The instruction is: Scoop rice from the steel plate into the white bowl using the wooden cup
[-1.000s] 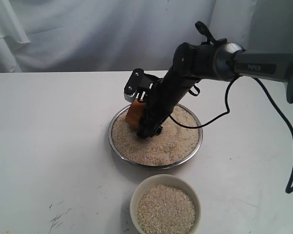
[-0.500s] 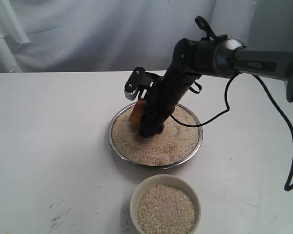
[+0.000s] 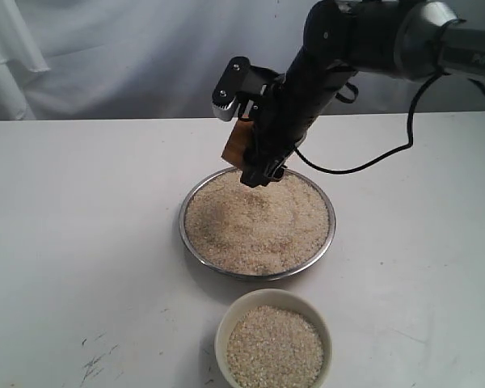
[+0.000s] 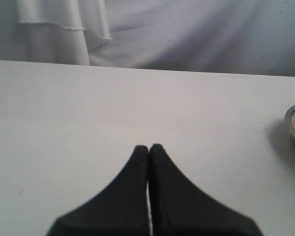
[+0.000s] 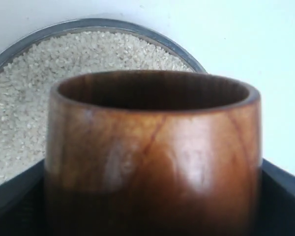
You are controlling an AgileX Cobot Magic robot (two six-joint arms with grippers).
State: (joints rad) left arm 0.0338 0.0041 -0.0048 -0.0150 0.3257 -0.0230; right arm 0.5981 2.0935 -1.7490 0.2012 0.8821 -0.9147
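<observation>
My right gripper (image 3: 255,158) is shut on the wooden cup (image 3: 236,145), held a little above the far rim of the steel plate (image 3: 331,230). Rice (image 3: 255,222) fills that plate. Up close in the right wrist view the reddish-brown cup (image 5: 152,147) stands mouth up, its dark inside showing, with the plate's rice (image 5: 19,118) behind it. The white bowl (image 3: 223,327) sits at the front, holding rice (image 3: 275,347). My left gripper (image 4: 148,147) is shut with nothing in it, over bare table; only the plate's edge (image 4: 291,129) shows beside it.
A white cloth backdrop (image 3: 105,56) hangs behind the white table (image 3: 81,242). The right arm's black cable (image 3: 388,153) loops down beside the plate. Small dark scuff marks (image 3: 93,360) lie near the front left.
The right gripper has lifted the wooden cup out of the rice and up toward the far rim of the plate. A dent stays in the rice.
</observation>
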